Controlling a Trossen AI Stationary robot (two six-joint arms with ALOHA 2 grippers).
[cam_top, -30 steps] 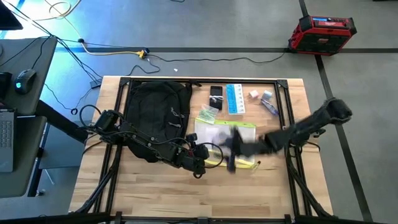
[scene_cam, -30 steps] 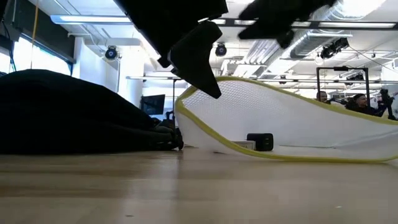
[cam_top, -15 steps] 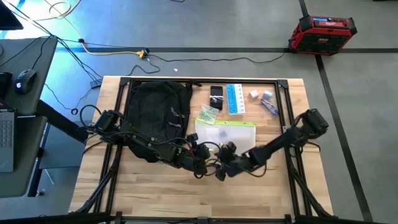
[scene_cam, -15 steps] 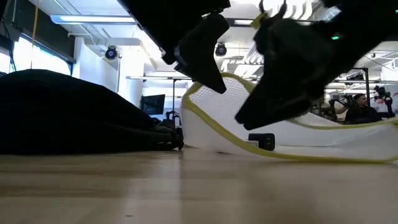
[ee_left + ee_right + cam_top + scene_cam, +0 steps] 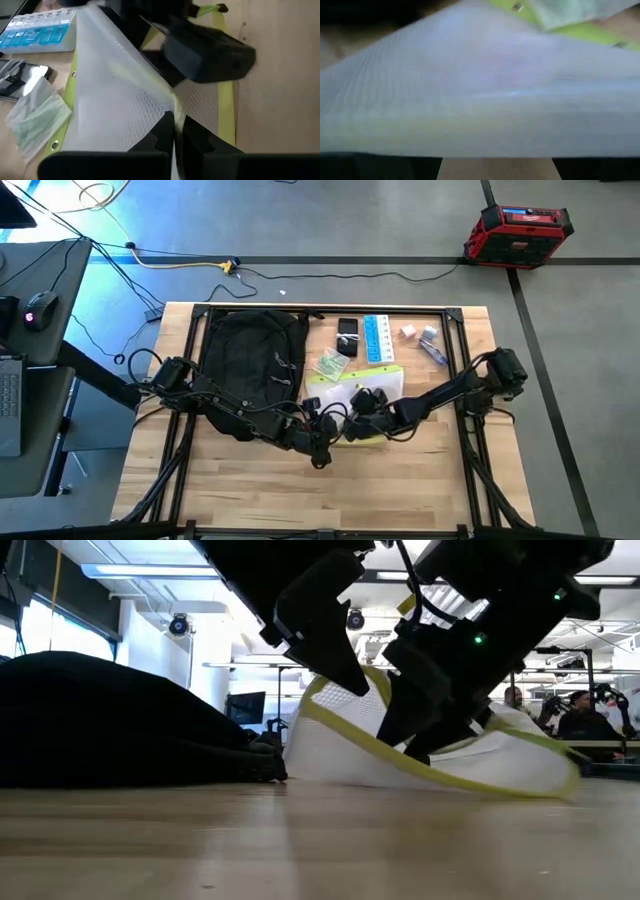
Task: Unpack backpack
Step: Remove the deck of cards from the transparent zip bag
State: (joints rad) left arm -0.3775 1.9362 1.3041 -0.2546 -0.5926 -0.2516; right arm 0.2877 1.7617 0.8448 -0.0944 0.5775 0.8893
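Backpack (image 5: 255, 355): flat on the far left of the table (image 5: 250, 500), right beside the work, unpacked goods spread to its right. Step in hand, by the look of it: laying out the mesh pouch (image 5: 385, 383) in the middle of the table. To do it well: keep the pinch on the yellow-trimmed edge light, lower that raised corner level, spread the pouch without creasing, and steer clear of the green packet (image 5: 335, 365), the phone (image 5: 347, 328) and the pill organizer (image 5: 378, 338) just beyond it. Left gripper (image 5: 175, 137): low at the pouch's near left corner, jaws together and clamped on its edge, arm stretched rightward along the backpack's near side. Right gripper (image 5: 365, 405): reaching in from the right, pressed close over the pouch's middle; cannot tell whether it grips anything. Risk, as judged: two grippers crowding one limp pouch, so move one at a time.
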